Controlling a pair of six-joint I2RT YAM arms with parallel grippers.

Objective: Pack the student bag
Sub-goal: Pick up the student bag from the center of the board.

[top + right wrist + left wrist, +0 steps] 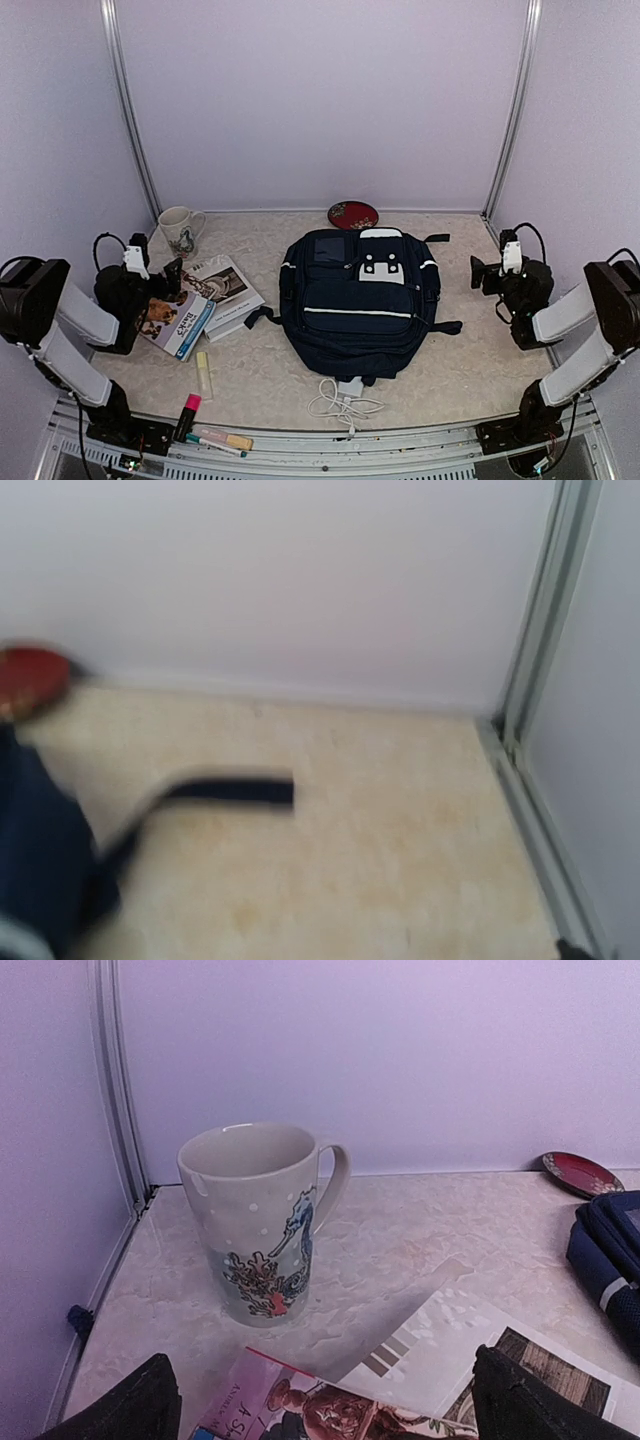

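step: begin packing | left tool [330, 1400] released, over books [215, 290], centre left | right tool [482, 272] released, empty, right of student bag [358, 300] | advice: bag looks shut, so open its top before lifting the books

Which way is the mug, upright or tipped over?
Upright: the mug stands on its base on the table, rim level on top.

Navy backpack [345, 290], white stripe [358, 312]; cream seahorse-print mug [262, 1225]; red patterned dish [352, 214].
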